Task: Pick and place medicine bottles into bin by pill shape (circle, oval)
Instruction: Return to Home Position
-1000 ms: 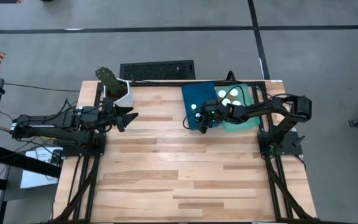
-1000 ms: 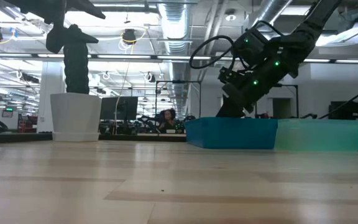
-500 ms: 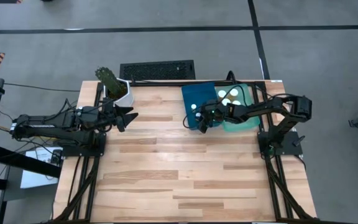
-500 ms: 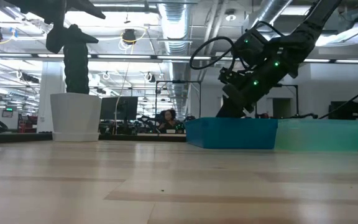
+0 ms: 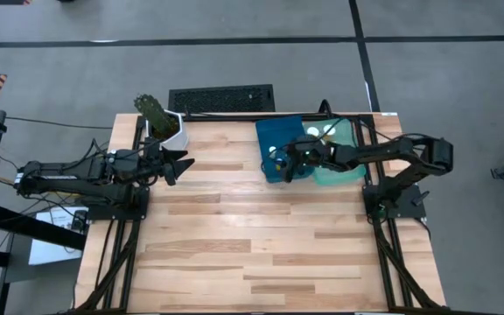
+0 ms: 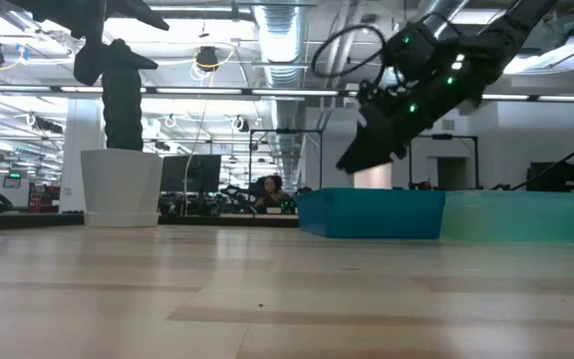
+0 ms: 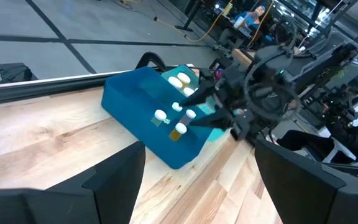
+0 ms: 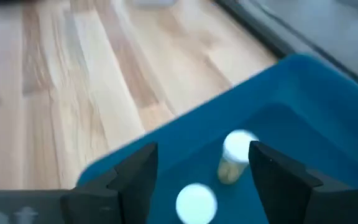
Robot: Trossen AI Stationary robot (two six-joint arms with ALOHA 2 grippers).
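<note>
Several medicine bottles with white caps stand in a blue bin (image 5: pixel 278 131) at the table's far right; they also show in the left wrist view (image 7: pixel 180 129). More white caps (image 5: pixel 322 133) sit in the teal bin (image 5: pixel 350 140) beside it. My right gripper (image 5: pixel 290 166) hangs open and empty above the blue bin's near part, over an amber bottle (image 8: pixel 234 158) and a white cap (image 8: pixel 196 202). My left gripper (image 5: pixel 185 164) waits open and empty above the table's left side.
A white pot with a green plant (image 5: pixel 166 125) stands at the table's far left corner, just beyond my left gripper. A black mat (image 5: pixel 221 98) lies past the far edge. Bare wood (image 5: pixel 252 236) fills the middle and near part of the table.
My right gripper has gone up out of the blue bin, from reaching down inside it to just above its rim.
</note>
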